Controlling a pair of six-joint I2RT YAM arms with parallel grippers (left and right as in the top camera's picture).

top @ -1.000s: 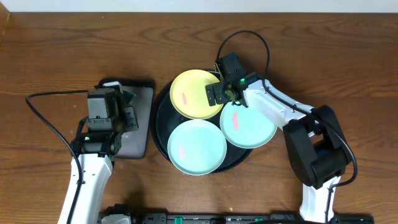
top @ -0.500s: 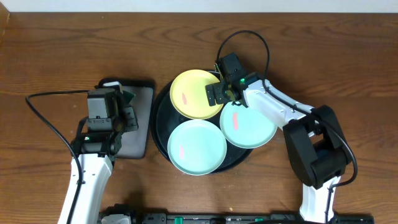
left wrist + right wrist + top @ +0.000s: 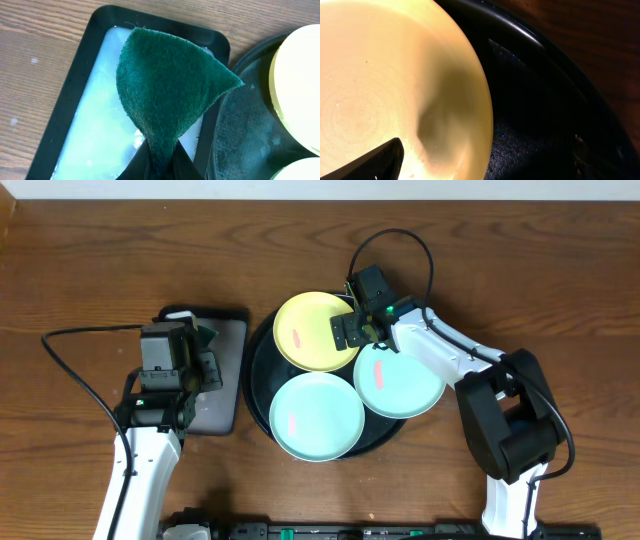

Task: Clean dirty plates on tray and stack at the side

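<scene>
The yellow plate [image 3: 312, 330], with a reddish smear, lies at the back of the round black tray [image 3: 258, 385]. Two mint-blue plates, each smeared, lie at the front [image 3: 318, 416] and at the right [image 3: 400, 382]. My right gripper [image 3: 348, 330] is open and straddles the yellow plate's right rim. In the right wrist view one finger [image 3: 375, 162] lies over the plate [image 3: 380, 85]; the other finger is lost in the dark over the tray [image 3: 545, 125]. My left gripper [image 3: 160, 167] is shut on a green sponge [image 3: 165, 85] and holds it above the rectangular tray [image 3: 75, 100].
The small rectangular black tray [image 3: 225, 405] sits left of the round tray and holds whitish liquid [image 3: 105, 115]. Bare wooden table [image 3: 520, 270] surrounds both trays. The round tray's rim [image 3: 220, 125] is close to the sponge on its right.
</scene>
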